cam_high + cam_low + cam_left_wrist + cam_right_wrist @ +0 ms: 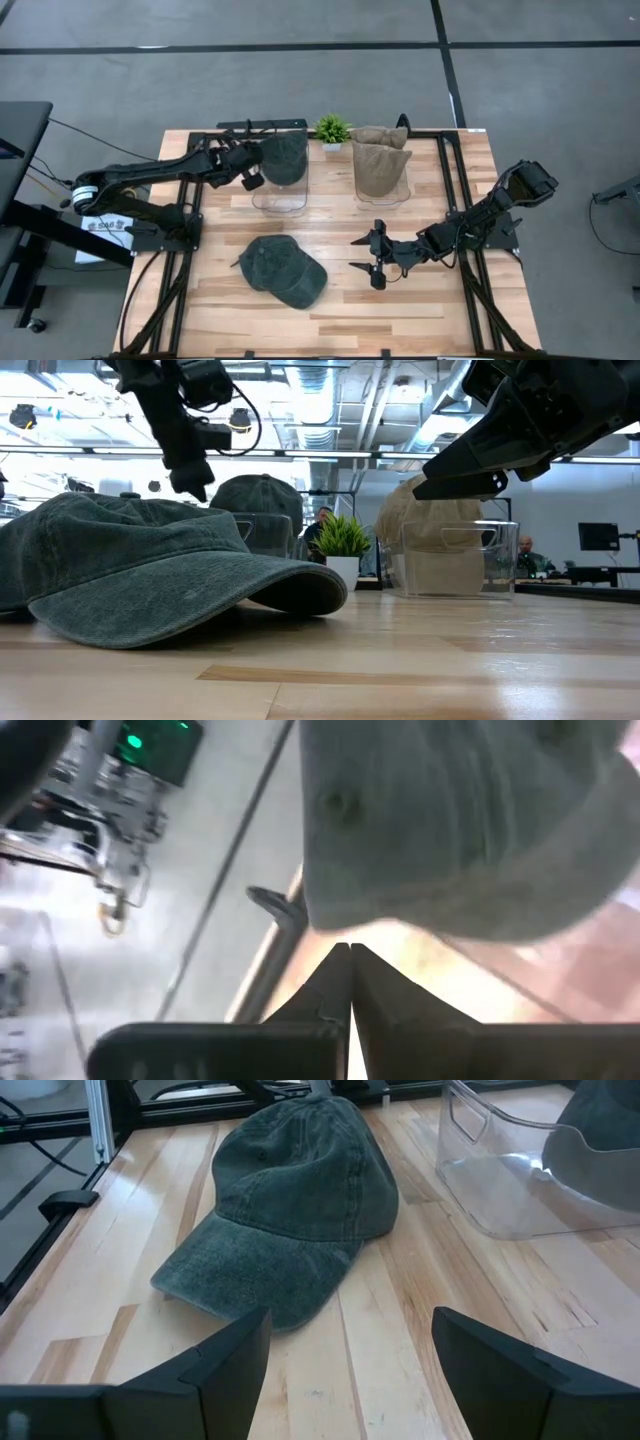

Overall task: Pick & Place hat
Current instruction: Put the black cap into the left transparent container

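A dark green hat (285, 272) lies crown up on the wooden table, its brim toward the near edge; it also shows in the right wrist view (290, 1200). A second green hat (285, 157) sits in the far part of a clear bin (280, 197). My left gripper (258, 166) is shut, just left of that hat; in its wrist view the shut tips (350, 958) stand right under the hat's edge (340, 925). My right gripper (362, 254) stands open, right of the hat on the table, its fingers (235, 1345) pointing at it, well short. My left gripper's shut fingertips (350, 958) come up to the lower edge of the green hat (450, 830) on the bin. Nothing shows between the fingers. Whether the tips touch the hat, I cannot tell.
A second clear bin (382, 188) with tan hats (381, 158) stands at the far right, a small potted plant (331, 130) between the two bins. Black rails (455, 180) run along the table's edges. Bare wood lies near the front edge (400, 310).
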{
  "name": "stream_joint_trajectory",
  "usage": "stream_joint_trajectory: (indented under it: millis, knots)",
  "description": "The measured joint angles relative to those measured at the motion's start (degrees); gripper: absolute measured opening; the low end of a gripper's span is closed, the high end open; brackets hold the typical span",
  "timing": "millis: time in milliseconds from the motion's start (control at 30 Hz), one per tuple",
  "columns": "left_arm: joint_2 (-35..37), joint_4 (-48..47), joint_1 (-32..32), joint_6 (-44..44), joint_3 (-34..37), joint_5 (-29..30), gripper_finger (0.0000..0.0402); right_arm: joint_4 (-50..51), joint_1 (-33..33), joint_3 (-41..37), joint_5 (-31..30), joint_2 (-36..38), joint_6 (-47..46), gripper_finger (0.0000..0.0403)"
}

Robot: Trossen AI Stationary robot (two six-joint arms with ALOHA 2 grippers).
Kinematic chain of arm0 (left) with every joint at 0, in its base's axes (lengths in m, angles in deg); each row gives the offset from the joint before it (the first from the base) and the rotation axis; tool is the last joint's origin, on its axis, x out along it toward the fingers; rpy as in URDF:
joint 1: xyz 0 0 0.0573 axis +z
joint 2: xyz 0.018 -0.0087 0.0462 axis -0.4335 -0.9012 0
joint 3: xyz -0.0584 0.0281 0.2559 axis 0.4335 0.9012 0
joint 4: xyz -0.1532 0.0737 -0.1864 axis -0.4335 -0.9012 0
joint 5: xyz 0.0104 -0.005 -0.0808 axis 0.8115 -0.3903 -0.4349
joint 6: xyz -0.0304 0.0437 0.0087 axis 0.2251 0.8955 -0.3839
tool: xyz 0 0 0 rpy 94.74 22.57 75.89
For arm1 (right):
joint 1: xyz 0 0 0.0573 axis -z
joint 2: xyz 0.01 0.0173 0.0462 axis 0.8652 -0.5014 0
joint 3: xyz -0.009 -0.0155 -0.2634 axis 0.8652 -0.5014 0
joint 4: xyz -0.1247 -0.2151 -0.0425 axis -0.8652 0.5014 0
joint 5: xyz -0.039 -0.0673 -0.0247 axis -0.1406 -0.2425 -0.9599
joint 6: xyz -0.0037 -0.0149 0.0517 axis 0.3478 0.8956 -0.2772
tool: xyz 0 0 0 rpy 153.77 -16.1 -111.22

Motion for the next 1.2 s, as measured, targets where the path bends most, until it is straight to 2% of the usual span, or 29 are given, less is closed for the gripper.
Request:
stream_joint_trajectory:
  millis: [233,467,567,733,933,1200]
  knots:
    - [7.8,-5.9,0.0,-10.2,0.0,-11.1,0.0006,0.0,0.0,0.0,0.0,0.0,0.0,0.0270]
    - [14.4,-6.4,-1.0,-20.9,0.0,-36.7,0.0006,0.0,0.0,0.0,0.0,0.0,0.9,0.0270]
    - [16.2,-6.3,-4.7,-23.2,0.0,-43.0,0.0006,0.0,0.0,0.0,0.0,0.0,2.4,0.0270]
    - [17.1,-0.5,-16.3,-28.3,2.4,-42.8,0.0006,0.0,0.0,0.0,0.0,0.0,4.4,0.0270]
    - [16.9,19.3,-31.0,-33.8,12.1,-41.7,0.0006,0.1,0.3,0.0,0.0,-0.8,5.0,0.0270]
    - [16.8,40.5,-45.7,-36.0,22.0,-29.9,0.0006,-4.4,3.3,0.0,0.1,-9.9,0.9,0.0270]
